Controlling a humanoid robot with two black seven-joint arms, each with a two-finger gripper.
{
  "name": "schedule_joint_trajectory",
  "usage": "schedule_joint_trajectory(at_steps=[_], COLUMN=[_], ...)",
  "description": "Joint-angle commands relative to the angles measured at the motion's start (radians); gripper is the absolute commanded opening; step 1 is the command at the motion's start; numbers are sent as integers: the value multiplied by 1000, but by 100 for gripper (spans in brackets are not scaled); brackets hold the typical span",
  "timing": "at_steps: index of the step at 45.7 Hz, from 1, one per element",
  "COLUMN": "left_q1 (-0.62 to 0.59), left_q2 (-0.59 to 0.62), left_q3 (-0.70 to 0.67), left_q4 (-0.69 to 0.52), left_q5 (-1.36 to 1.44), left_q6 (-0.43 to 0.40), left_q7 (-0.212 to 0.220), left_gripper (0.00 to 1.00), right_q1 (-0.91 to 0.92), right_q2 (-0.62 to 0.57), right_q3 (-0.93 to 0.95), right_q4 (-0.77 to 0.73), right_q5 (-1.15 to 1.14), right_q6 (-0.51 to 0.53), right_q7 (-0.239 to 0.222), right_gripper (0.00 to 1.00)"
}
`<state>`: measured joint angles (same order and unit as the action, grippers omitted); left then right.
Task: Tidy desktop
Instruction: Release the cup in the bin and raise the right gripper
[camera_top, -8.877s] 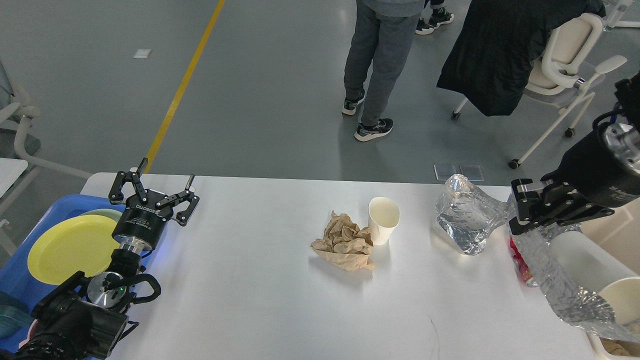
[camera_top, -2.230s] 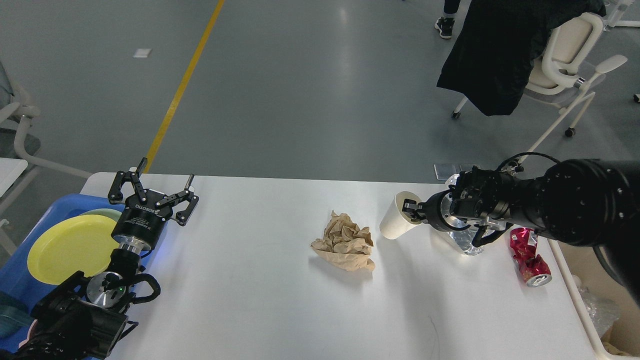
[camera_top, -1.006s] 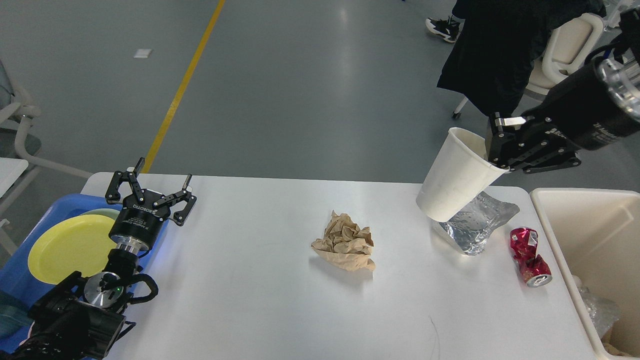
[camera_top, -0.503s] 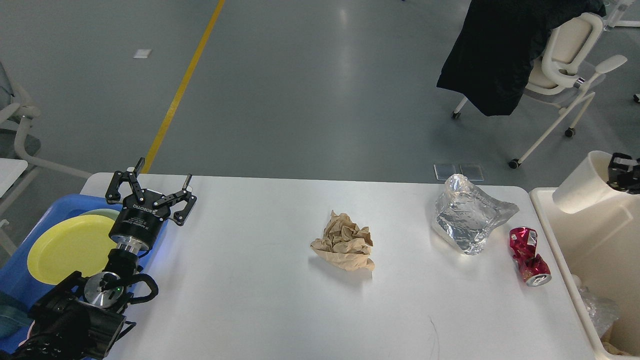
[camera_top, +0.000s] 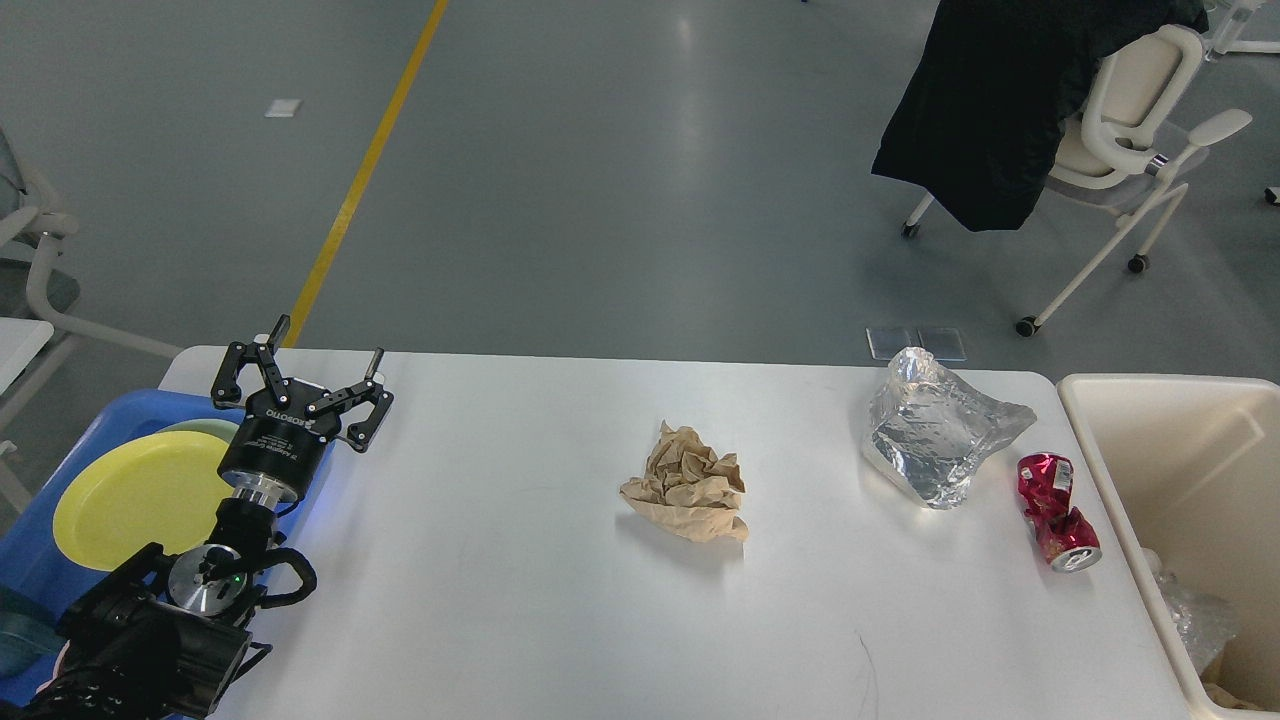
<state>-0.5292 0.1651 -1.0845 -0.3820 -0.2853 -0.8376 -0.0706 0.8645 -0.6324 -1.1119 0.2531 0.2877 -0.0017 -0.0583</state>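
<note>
The white desktop (camera_top: 500, 600) carries a crumpled brown paper (camera_top: 690, 485) at its middle, a crumpled silver foil bag (camera_top: 935, 430) at the right rear and a crushed red can (camera_top: 1058, 510) near the right edge. My left gripper (camera_top: 305, 360) stands open above the desktop's far left corner, holding nothing. The right gripper and the paper cup are out of view.
A blue tray (camera_top: 60, 570) with a yellow plate (camera_top: 140, 495) sits off the desktop's left edge. A cream bin (camera_top: 1110, 450) with some waste in its bottom stands against the right edge. A white chair (camera_top: 1130, 140) draped with a black coat stands beyond.
The right gripper carried the white paper cup up and right over the bin, then left the view with the cup gone from sight. The left arm has barely moved.
</note>
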Motion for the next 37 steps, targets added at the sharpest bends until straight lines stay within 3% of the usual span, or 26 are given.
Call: schedule_joint_trajectory(at_steps=[1, 18, 19, 20, 21, 22, 37], left_q1=[0, 0, 0, 0, 0, 0, -2], left_q2=[1, -1, -1, -1, -1, -1, -1], left_q3=[0, 0, 0, 0, 0, 0, 0], left_q4=[0, 0, 0, 0, 0, 0, 0], left_q5=[0, 0, 0, 0, 0, 0, 0], left_q6=[0, 0, 0, 0, 0, 0, 0], left_q7=[0, 0, 0, 0, 0, 0, 0], left_gripper=[100, 100, 100, 100, 100, 100, 100], right_q1=[-183, -219, -219, -219, -219, -219, -219], right_q2=[63, 112, 112, 112, 114, 115, 118], right_q3=[82, 130, 130, 130, 130, 127, 124], right_q4=[-185, -206, -206, -204, -206, -204, -206], right_q5=[28, 22, 21, 19, 18, 16, 16], right_q6=[-3, -4, -4, 0, -1, 0, -3], right_q7=[-11, -9, -9, -9, -9, -9, -8], right_gripper=[0, 0, 4, 26, 75, 100, 100])
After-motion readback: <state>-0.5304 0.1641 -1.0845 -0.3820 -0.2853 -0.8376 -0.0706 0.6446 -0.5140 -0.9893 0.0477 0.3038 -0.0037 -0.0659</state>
